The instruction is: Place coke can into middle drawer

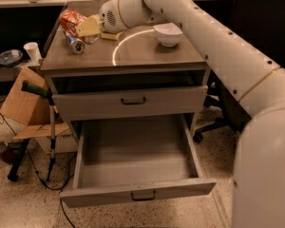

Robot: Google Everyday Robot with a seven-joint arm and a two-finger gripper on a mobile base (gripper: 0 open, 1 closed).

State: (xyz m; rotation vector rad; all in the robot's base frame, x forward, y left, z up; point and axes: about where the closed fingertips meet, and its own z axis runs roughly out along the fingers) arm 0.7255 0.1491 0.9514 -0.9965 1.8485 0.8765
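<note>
The coke can (pixel 70 19), red with white markings, is held over the back left of the cabinet top (pixel 142 51). My gripper (pixel 89 26) is over the cabinet top, holding the can. The arm reaches in from the right. The middle drawer (pixel 133 148) is pulled fully open below, and its inside is bare. Its front with the dark bar handle (pixel 143 194) faces me.
A slim silver-and-blue can (pixel 76 43) lies just in front of the coke can. A white bowl (pixel 167 33) sits on the right of the top. The upper drawer (pixel 131 101) is shut. A cardboard box (pixel 23 104) and a green-handled pole (pixel 37 90) stand left of the cabinet. A black chair (pixel 261 27) stands on the right.
</note>
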